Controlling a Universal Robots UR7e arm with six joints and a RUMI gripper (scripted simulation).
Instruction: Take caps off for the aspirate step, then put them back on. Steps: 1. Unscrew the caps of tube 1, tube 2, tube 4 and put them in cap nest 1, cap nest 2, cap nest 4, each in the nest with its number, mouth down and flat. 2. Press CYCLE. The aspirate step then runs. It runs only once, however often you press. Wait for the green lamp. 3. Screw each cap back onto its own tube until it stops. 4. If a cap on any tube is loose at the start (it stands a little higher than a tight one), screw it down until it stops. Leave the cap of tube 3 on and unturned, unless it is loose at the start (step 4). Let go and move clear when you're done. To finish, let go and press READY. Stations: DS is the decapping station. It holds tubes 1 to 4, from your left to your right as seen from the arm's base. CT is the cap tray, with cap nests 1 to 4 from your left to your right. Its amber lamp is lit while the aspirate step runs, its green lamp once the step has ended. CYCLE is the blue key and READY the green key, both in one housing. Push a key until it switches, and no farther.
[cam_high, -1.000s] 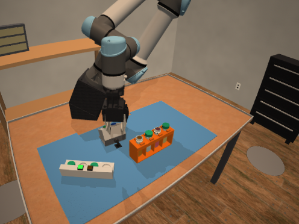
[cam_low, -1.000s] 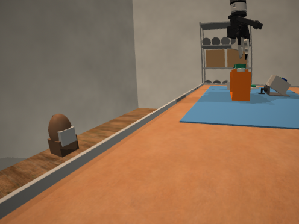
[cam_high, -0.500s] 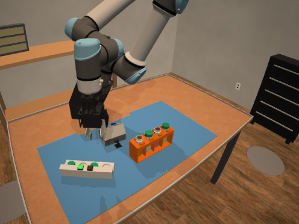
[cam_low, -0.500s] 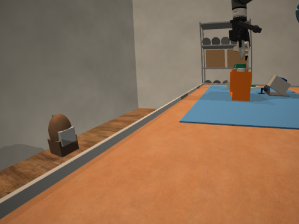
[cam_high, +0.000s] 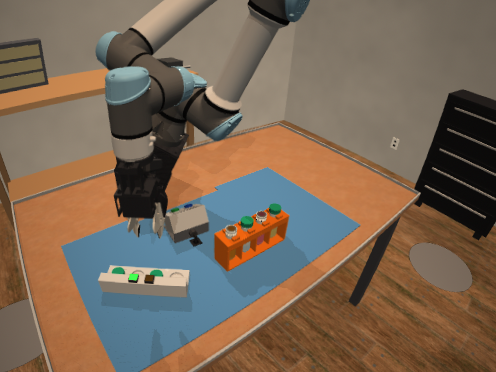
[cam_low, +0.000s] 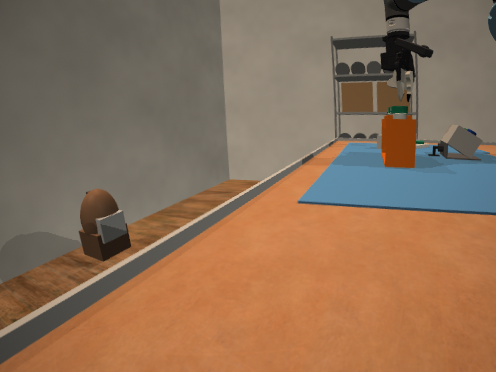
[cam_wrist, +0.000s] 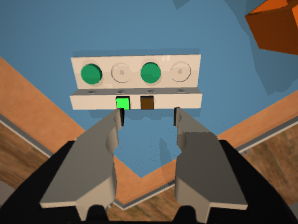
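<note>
My gripper (cam_high: 146, 234) (cam_low: 404, 98) (cam_wrist: 149, 109) is partly open and empty, above and behind the cap tray (cam_high: 110, 284) (cam_wrist: 186, 101). Green caps lie in nest 2 (cam_high: 156, 273) (cam_wrist: 150, 73) and nest 4 (cam_high: 118, 271) (cam_wrist: 91, 74). Nest 1 (cam_wrist: 180, 72) and nest 3 (cam_wrist: 120, 73) are empty. The green lamp (cam_high: 133, 278) (cam_wrist: 122, 103) is lit; the amber lamp (cam_high: 149, 279) (cam_wrist: 147, 103) is dark. In the orange station (cam_high: 221, 251) (cam_low: 400, 142), tube 1's cap (cam_high: 275, 208) and tube 3's cap (cam_high: 247, 222) are on. Tube 2 (cam_high: 261, 215) and tube 4 (cam_high: 230, 230) are uncapped.
The key housing (cam_high: 187, 226) (cam_low: 457, 142) stands between tray and station, set farther back, with a green key (cam_high: 175, 210) and a blue key (cam_high: 188, 206) on top. A small black bracket (cam_high: 195, 241) sticks out at its foot. The station's corner shows in the wrist view, upper right.
</note>
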